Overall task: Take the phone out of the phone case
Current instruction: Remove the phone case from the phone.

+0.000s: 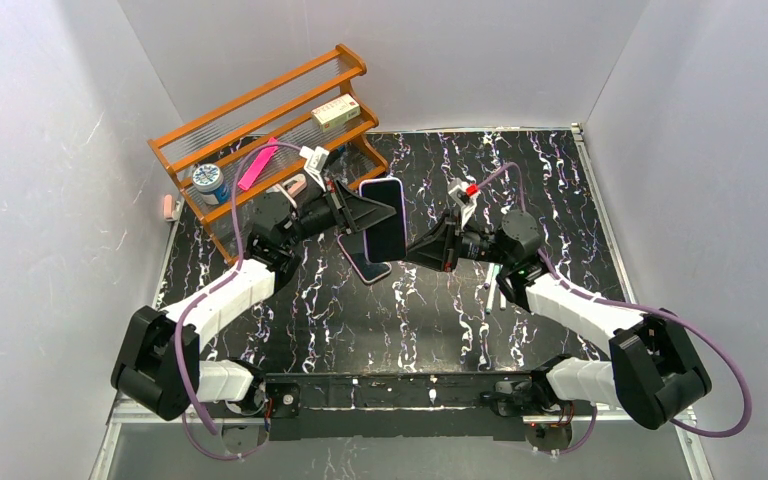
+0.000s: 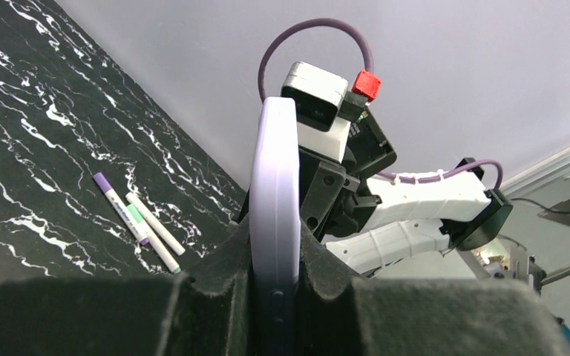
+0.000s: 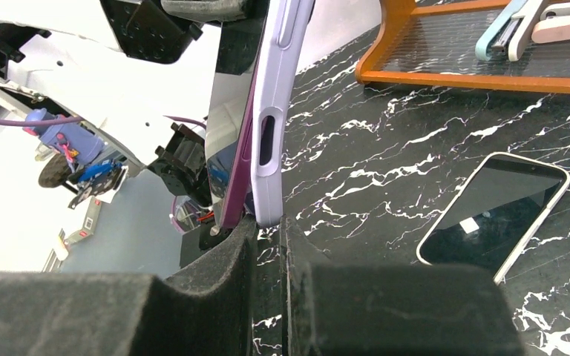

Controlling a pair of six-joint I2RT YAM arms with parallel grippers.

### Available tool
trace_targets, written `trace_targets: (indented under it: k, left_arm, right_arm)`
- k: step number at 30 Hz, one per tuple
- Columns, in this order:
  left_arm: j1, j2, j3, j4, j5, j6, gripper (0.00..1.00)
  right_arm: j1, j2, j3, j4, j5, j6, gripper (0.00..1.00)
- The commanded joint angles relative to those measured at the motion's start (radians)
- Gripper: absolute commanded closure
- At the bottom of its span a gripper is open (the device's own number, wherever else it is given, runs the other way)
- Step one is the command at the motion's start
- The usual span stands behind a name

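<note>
Left jaws: clamped on lilac phone case [image 2: 274,193].
Right jaws: narrow, pinching case's opposite edge.
Pale-rimmed black phone [image 3: 493,215]: flat on black marbled surface [image 1: 560,200] beneath case.

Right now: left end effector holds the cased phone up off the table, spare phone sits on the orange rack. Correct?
One thing is off: the spare phone lies flat on the table, not on the orange rack; the right wrist view shows it. The left end effector does hold the cased phone up off the table.
</note>
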Motion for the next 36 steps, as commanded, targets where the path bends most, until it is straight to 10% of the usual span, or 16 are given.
trace_targets:
  k: [1,36]
  left_arm:
    - [-0.096,0.024,-0.066,-0.002,0.100,-0.119,1.00]
    - [-0.168,0.192,-0.126,0.305,-0.056,-0.380,1.00]
  right_arm:
    - [0.004,-0.017,0.064,0.369,0.197,0.066,0.79]
    - [-0.033,0.111,0.060,0.471,0.309,0.296,0.72]
